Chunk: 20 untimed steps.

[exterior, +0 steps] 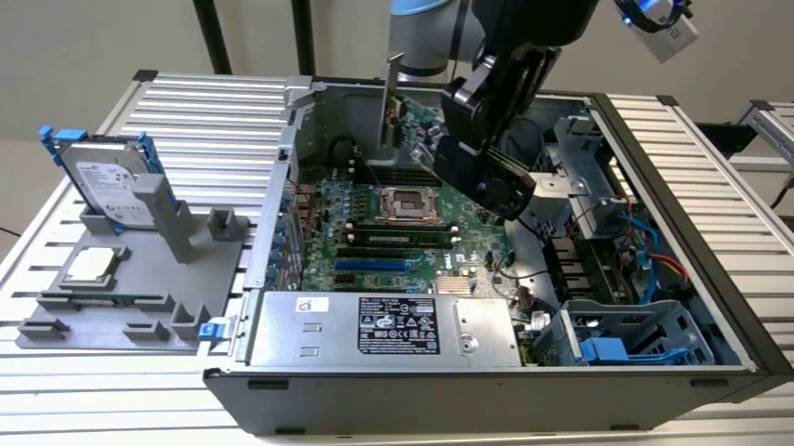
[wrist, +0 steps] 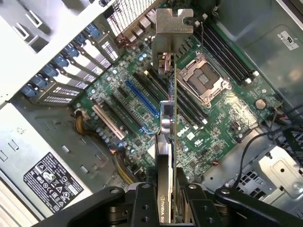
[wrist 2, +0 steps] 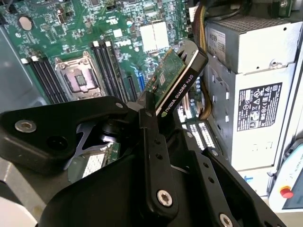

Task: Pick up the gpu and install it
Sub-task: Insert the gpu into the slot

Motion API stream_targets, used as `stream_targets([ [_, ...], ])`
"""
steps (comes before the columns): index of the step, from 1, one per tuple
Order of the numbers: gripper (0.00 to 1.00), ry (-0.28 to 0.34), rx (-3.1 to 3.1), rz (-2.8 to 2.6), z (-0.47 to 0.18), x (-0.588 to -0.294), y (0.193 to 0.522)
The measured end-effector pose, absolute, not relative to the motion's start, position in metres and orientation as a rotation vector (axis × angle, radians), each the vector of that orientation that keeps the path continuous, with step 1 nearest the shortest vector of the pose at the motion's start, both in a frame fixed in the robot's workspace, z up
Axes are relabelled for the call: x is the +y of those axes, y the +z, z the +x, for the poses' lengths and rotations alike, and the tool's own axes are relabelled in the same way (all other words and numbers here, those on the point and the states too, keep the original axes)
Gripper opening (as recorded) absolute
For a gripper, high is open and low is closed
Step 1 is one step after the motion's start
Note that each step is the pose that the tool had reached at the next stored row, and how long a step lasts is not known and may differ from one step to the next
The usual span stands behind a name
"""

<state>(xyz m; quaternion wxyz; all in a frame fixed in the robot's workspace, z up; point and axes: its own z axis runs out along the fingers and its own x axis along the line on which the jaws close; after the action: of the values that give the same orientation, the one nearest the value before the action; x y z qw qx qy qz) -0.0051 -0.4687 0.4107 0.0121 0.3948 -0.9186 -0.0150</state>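
Observation:
The gpu (exterior: 399, 110) hangs on edge above the open computer case, its silver end bracket (wrist: 173, 22) toward the case's rear wall. My gripper (exterior: 444, 125) is shut on the card's other end. In both wrist views the black fingers (wrist: 142, 204) clamp the card from both sides, green board (wrist 2: 163, 75) on one face and black shroud (wrist 2: 182, 80) on the other. The card floats over the motherboard (wrist: 118, 90), above the blue expansion slot (wrist: 141, 98) and apart from it.
Inside the case sit the CPU socket (exterior: 407, 204), the memory slots (wrist: 222, 47), the grey power supply (exterior: 385, 325) and a drive cage (exterior: 620, 348). On the exterior view's left, a grey fixture (exterior: 125, 297) holds a hard drive with blue rails (exterior: 112, 181) and a square CPU chip (exterior: 97, 265).

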Motion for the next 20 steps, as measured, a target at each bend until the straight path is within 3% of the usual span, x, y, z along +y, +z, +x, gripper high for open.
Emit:
stream_targets([
  [20, 0.0, -0.04, -2.76, 1.442, -0.0051, -0.4686, 0.4107],
])
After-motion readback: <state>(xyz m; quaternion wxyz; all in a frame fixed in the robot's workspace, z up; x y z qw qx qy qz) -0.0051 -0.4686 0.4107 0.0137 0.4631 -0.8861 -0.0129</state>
